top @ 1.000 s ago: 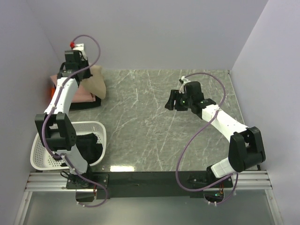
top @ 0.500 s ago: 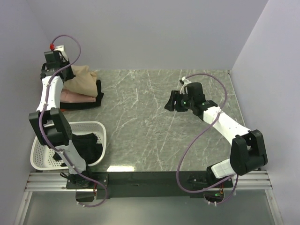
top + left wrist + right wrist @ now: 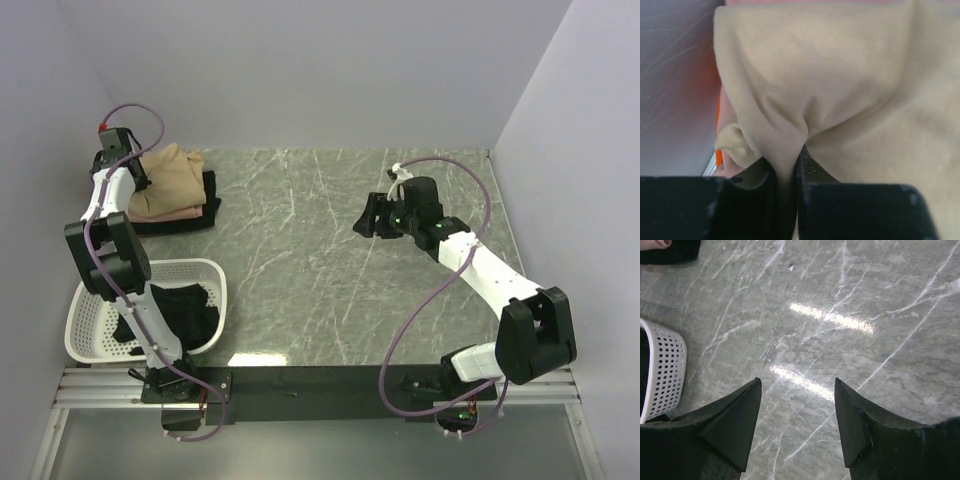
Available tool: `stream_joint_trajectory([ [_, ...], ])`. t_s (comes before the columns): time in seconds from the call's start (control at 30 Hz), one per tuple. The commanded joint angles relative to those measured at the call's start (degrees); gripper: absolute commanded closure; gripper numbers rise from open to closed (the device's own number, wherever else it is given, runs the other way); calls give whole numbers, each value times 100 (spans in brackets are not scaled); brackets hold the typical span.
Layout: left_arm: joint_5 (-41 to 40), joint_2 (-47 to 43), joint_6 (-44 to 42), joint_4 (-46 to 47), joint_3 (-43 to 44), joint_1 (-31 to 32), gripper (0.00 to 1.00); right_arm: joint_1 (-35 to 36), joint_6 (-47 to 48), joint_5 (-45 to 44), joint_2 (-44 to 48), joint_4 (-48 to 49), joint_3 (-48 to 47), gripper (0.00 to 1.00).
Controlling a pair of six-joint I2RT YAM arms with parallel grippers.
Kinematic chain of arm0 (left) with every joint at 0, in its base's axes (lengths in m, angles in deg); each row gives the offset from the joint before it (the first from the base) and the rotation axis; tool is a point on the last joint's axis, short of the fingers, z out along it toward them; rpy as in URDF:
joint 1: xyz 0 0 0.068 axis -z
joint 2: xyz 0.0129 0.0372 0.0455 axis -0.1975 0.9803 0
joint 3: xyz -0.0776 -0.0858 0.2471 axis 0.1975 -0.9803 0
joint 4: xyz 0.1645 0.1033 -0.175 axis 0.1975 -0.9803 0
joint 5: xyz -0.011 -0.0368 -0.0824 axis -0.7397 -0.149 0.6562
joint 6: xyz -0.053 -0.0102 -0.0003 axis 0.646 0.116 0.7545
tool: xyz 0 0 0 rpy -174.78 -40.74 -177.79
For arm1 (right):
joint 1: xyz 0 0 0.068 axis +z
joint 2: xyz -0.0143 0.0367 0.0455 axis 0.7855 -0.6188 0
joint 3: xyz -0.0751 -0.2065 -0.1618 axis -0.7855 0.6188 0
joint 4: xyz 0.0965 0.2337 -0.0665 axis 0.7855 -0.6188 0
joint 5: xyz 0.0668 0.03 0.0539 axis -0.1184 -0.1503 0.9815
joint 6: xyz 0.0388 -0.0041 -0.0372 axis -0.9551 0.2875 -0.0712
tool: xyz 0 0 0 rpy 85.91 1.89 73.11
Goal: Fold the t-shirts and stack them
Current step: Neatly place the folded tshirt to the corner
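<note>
A tan t-shirt [image 3: 170, 180] lies on top of a stack at the back left corner of the table. Below it show the edge of a pink t-shirt [image 3: 188, 212] and a black t-shirt [image 3: 209, 195]. My left gripper [image 3: 135, 170] sits at the stack's left side. In the left wrist view its jaws [image 3: 786, 162] are shut on a pinched fold of the tan t-shirt [image 3: 840, 75], with a sliver of orange cloth [image 3: 718, 107] beside it. My right gripper [image 3: 368, 215] hangs open over the bare marble table [image 3: 805, 315], nothing between its fingers [image 3: 797, 385].
A white perforated basket [image 3: 80, 310] stands at the near left with dark cloth [image 3: 185, 310] in it; its wall [image 3: 665, 370] also shows in the right wrist view. Walls close in the back, left and right sides.
My left arm has swung left and down toward the corner, and the tan t-shirt it lifted now lies spread on the stack. The right arm has barely moved.
</note>
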Motion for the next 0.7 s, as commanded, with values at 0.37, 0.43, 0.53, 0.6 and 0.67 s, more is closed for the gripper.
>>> stream_joint_trajectory([
  [0.37,-1553,-702,526,-109,674,60,47,-59,112,9,241,164,86,33],
  [0.43,-1650,-879,552,-162,682,156,44,-59,112,9,258,173,86,33],
  [0.53,-1816,-1178,491,-268,709,410,38,-50,120,18,284,164,86,32],
  [0.6,-2037,-1354,525,-451,822,525,1,-68,129,18,311,155,86,32],
  [0.67,-2028,-1494,622,-627,954,631,1,-59,155,35,329,138,77,31],
])
